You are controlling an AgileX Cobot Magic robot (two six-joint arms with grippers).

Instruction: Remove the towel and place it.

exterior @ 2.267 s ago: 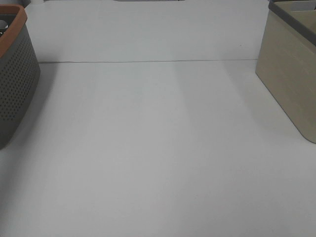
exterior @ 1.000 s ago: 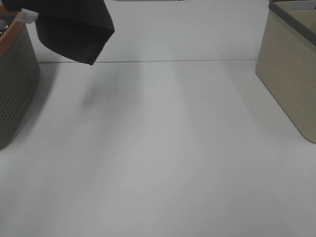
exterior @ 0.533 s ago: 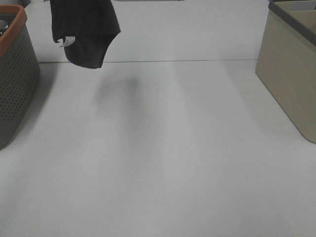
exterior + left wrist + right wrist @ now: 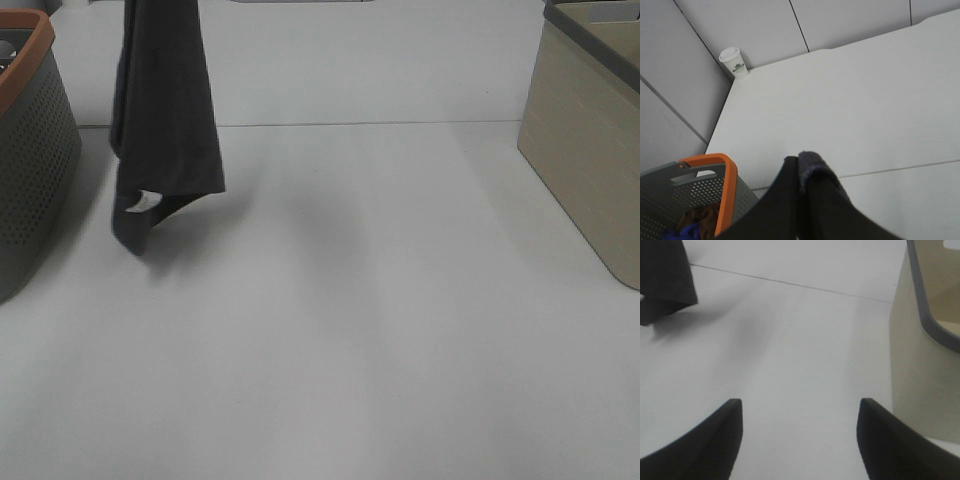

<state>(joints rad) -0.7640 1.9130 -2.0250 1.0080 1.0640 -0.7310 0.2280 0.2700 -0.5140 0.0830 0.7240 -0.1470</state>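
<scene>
The dark charcoal towel (image 4: 165,110) hangs down in a long fold from above the top edge of the exterior view, just right of the grey basket. Its white tag (image 4: 143,201) shows near its lower end, which is at or just above the table. My left gripper (image 4: 802,202) is shut on the towel's top (image 4: 812,167); it is out of the exterior view. My right gripper (image 4: 800,440) is open and empty, well above the table to the right of the towel (image 4: 662,280).
A grey perforated basket with an orange rim (image 4: 30,150) stands at the left edge, with clothes inside (image 4: 695,220). A beige wooden box with a dark rim (image 4: 590,150) stands at the right. A paper cup (image 4: 734,61) sits at the table's far corner.
The towel came out of the basket, swung right and dropped lower; it now hangs long and narrow with its lower end near the table. The right gripper is unchanged.
</scene>
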